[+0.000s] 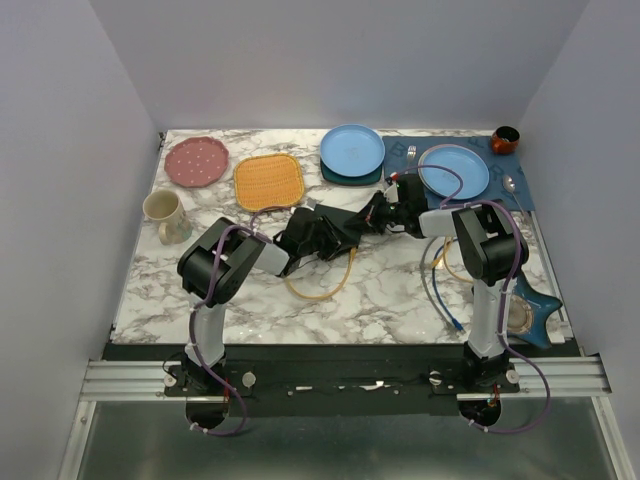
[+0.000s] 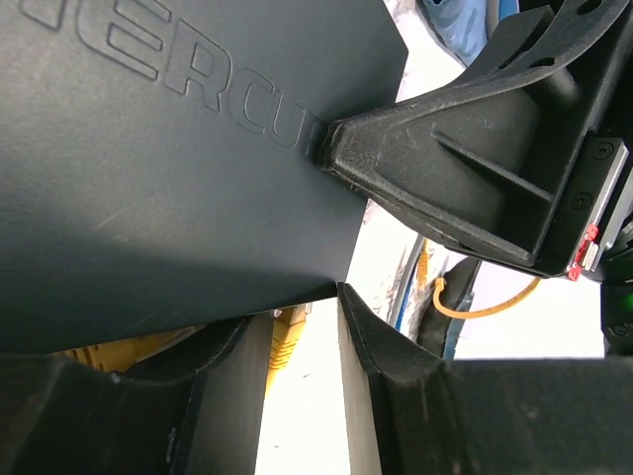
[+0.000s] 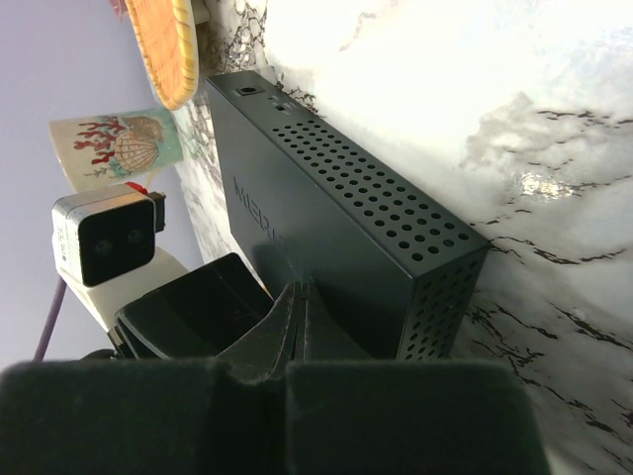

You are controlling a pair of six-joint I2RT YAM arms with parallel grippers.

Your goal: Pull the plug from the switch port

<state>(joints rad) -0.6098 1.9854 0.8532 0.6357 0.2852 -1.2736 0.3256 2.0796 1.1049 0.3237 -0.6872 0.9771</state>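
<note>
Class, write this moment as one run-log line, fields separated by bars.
right gripper: shut, tips on switch | left gripper: open, straddling yellow plug | yellow plug: at switch edge, seating hidden

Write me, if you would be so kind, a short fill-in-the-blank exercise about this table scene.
1. The side of the switch, seen from the right wrist, is full of round ___.
2. The cable looped beside the switch is ___.
3. The dotted plate near the mug is ___.
4. The mug stands nearer the ___ arm.
Missing words: holes; yellow; pink; left.
</note>
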